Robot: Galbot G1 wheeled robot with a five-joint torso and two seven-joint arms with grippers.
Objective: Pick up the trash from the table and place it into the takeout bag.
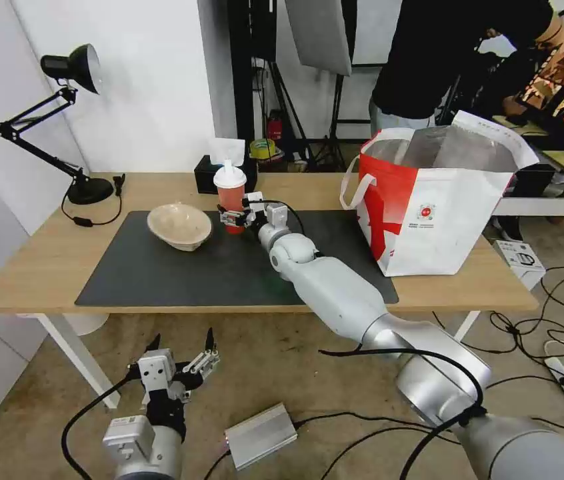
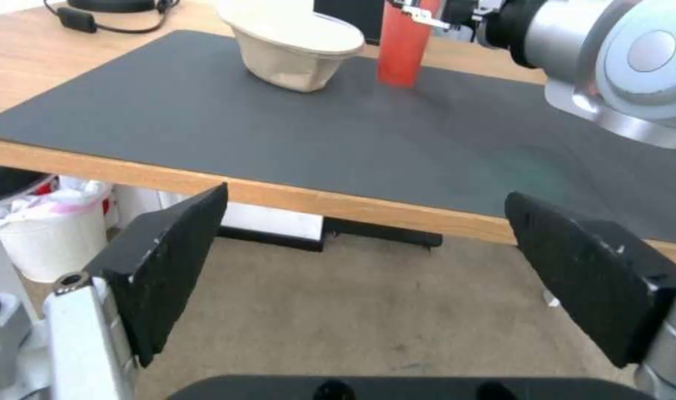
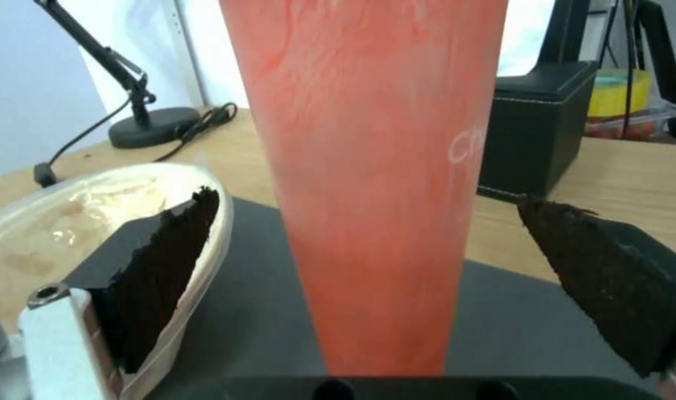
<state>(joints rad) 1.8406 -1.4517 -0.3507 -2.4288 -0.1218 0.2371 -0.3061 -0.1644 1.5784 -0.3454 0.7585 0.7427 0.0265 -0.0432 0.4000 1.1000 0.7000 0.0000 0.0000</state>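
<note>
The left gripper (image 1: 182, 352) hangs nearest, in front of the table (image 1: 49, 260), jaws spread and empty. The right gripper (image 1: 235, 217) brackets the red cup (image 1: 230, 200) on the mat, fingers apart, not yet pinching; closing off-centre could tip it onto the beige bowl (image 1: 179, 225) just left.

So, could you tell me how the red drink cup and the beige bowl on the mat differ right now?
The red drink cup is tall, stands upright and carries a white domed lid; the beige bowl is wide, shallow, open and tilted. The open right gripper brackets the cup, its fingers clear of it, while nothing is at the bowl. Both rest on the dark mat.
</note>
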